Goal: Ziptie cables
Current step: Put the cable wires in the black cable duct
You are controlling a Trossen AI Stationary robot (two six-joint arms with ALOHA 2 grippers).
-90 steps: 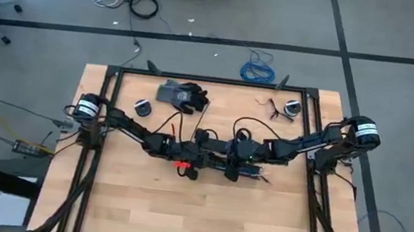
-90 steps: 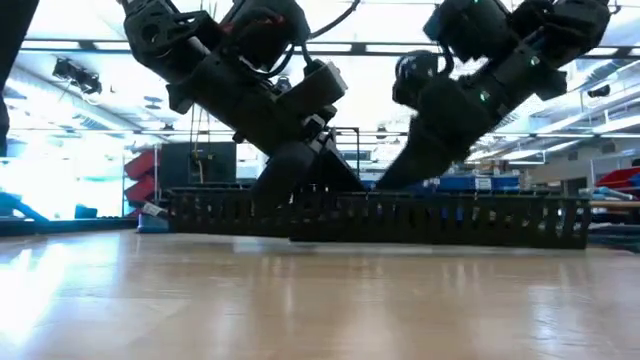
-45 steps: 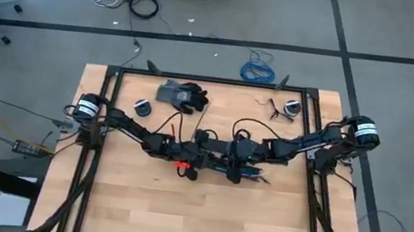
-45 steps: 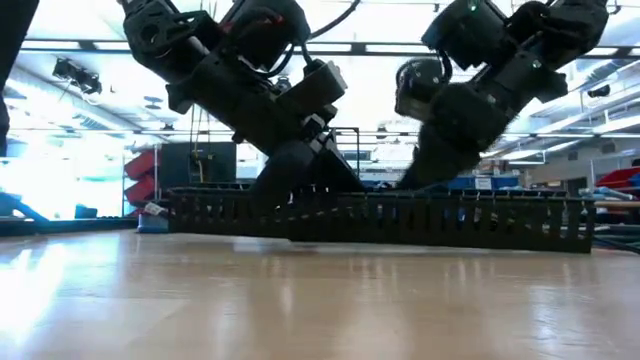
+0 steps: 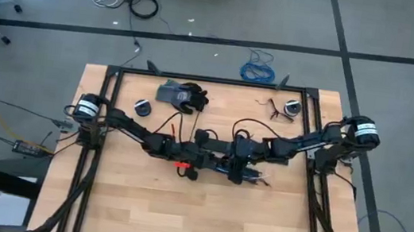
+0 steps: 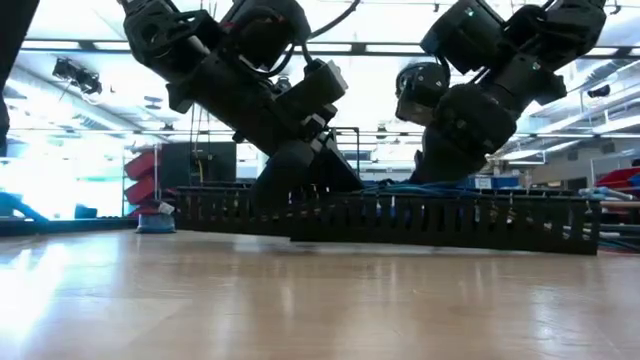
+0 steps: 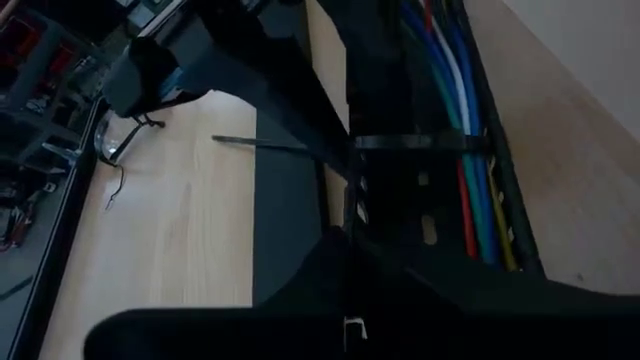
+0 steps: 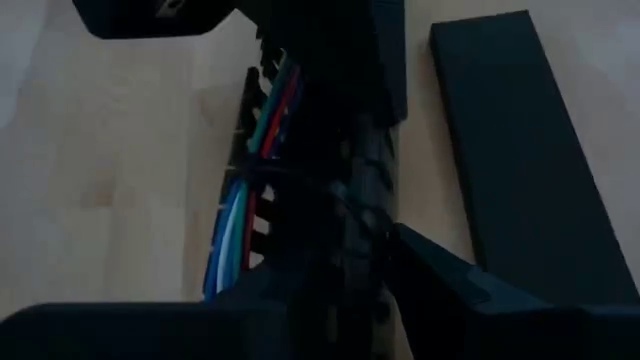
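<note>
Pale wood forms the surface (image 5: 139, 203), ringed by a dark metal frame (image 5: 220, 80), where both dark arms reach in from the sides and meet at the middle. Between them lies a long black slotted cable duct (image 6: 450, 218), seen from the low view as a row of upright teeth running across the surface. The cables (image 7: 465, 130), a bundle of blue, white, red, green and yellow wires, run lengthwise inside that duct, and a thin black ziptie (image 7: 420, 143) crosses over them. A flat black cover strip (image 8: 520, 150) lies on the wood just beside the duct.

The left tool (image 5: 200, 157) sits low over the duct at centre, and the right tool (image 5: 237, 168) is close against it from the other side; each wrist camera is largely blocked by its own dark fingers and by the duct, so whether either tool is apart or together cannot be told. A small red part (image 5: 181, 164) shows beside the left tool.

Toward the far edge of the surface rest a dark glove (image 5: 182, 95), a small round roll (image 5: 142, 107) and a second roll (image 5: 291, 107) with loose dark strips. A blue coiled cable (image 5: 258, 67) lies on the grey floor beyond.
</note>
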